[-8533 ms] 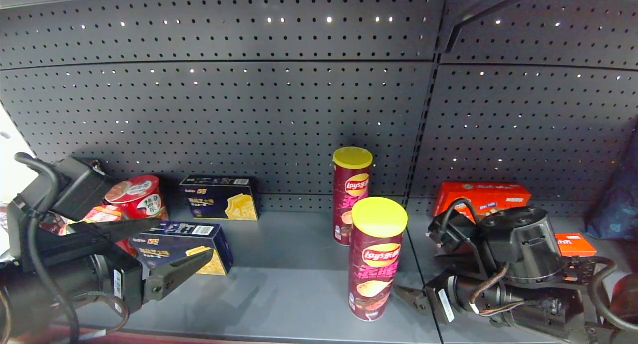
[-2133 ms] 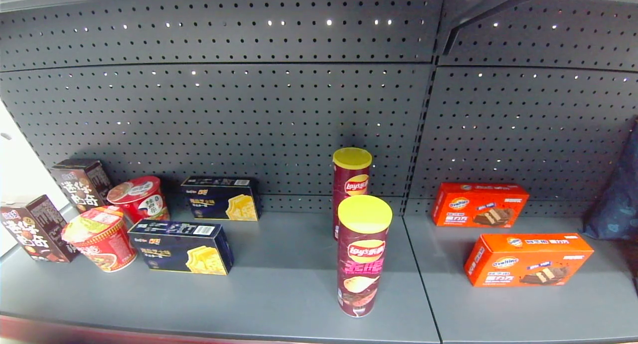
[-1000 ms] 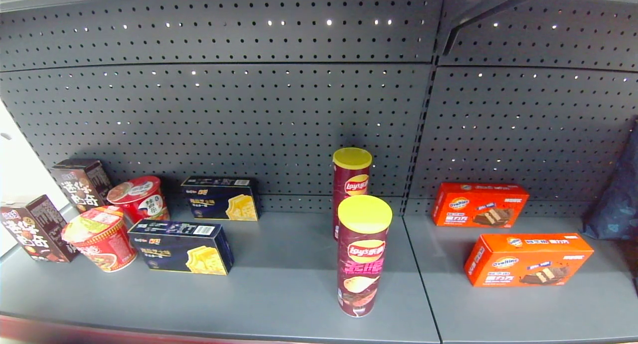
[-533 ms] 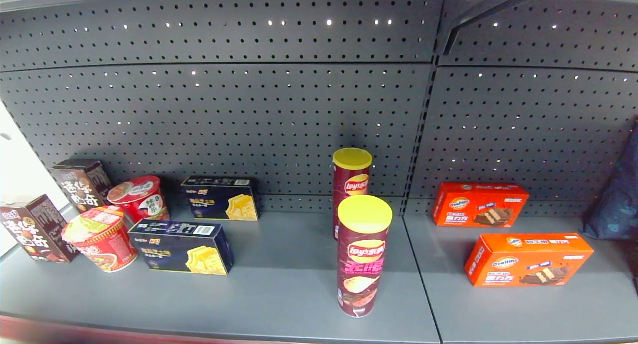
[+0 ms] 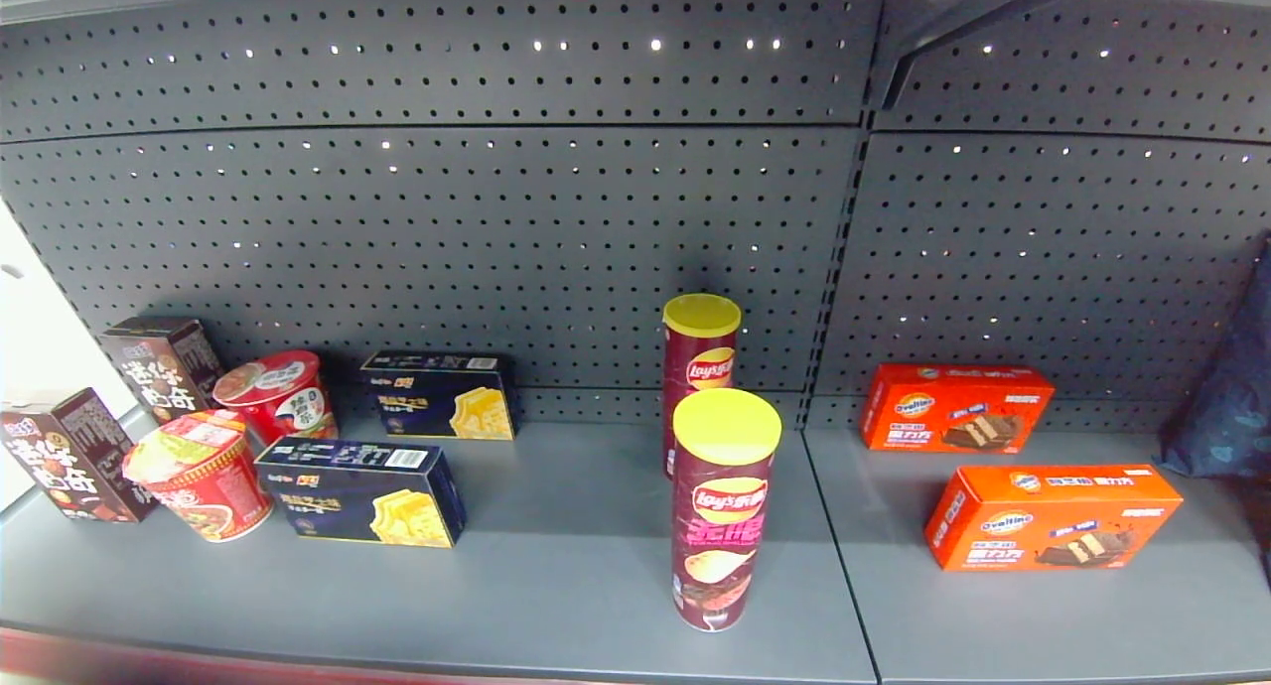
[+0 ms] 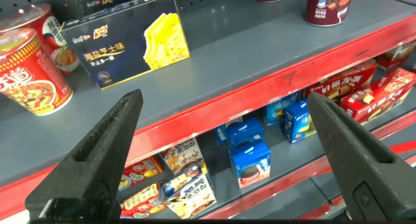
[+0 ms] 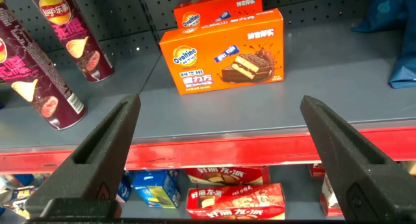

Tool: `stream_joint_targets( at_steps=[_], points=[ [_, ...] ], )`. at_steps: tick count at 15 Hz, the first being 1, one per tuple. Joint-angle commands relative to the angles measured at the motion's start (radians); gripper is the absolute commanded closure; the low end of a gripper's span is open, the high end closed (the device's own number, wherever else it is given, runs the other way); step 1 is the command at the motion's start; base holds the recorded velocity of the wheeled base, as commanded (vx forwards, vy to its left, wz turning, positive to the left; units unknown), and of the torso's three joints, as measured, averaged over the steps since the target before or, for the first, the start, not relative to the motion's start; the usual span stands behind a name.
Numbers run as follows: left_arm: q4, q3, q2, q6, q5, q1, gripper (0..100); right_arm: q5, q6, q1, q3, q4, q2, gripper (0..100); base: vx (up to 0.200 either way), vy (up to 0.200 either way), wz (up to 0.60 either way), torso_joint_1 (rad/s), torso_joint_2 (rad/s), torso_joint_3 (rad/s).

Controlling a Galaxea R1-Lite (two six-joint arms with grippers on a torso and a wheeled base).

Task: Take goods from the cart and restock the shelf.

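Note:
On the grey shelf [image 5: 556,576] two maroon chip cans with yellow lids stand upright, one in front [image 5: 726,511] and one behind [image 5: 701,367]. Two orange boxes [image 5: 1053,516] [image 5: 956,407] lie to their right. Left of the cans are two dark blue boxes [image 5: 362,491], two red noodle cups [image 5: 199,472] and two brown boxes [image 5: 65,452]. My left gripper [image 6: 224,162] is open and holds nothing, below the shelf's red front edge [image 6: 260,87], near a blue box [image 6: 123,45]. My right gripper [image 7: 221,162] is open too, before the front orange box [image 7: 224,52].
A lower shelf under the red edge holds blue and red packs [image 6: 247,159] [image 7: 234,198]. A dark blue bag [image 5: 1226,407] leans at the far right of the shelf. Perforated back panels [image 5: 447,218] close off the rear. Bare shelf surface lies between the blue boxes and the cans.
Both arms, in front of the shelf 8.5 s ago, have drawn back out of the head view. The front chip can stands slightly further left. Nothing has moved in the last two seconds.

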Motion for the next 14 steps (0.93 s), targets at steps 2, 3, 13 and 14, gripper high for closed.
stream_joint_targets(
  at_steps=[2,3,13,14],
  points=[
    [-0.001,0.000,0.001,0.003,0.001,0.000,0,0.000,0.000,0.001,0.000,-0.001,0.001,0,0.000,0.000,0.00,0.000,0.00,0.000],
    [-0.001,0.000,0.001,0.003,0.001,0.000,0,0.000,0.000,0.001,0.000,-0.001,0.001,0,0.000,0.000,0.00,0.000,0.00,0.000],
    [-0.001,0.000,0.001,0.004,-0.001,-0.003,0,0.000,0.000,0.001,0.000,-0.001,0.001,0,0.000,0.000,0.00,0.000,0.00,0.000],
    [-0.001,0.000,0.001,0.006,-0.001,0.000,0,0.000,0.000,0.001,0.000,-0.001,0.001,0,0.000,0.000,0.00,0.000,0.00,0.000]
  ],
)
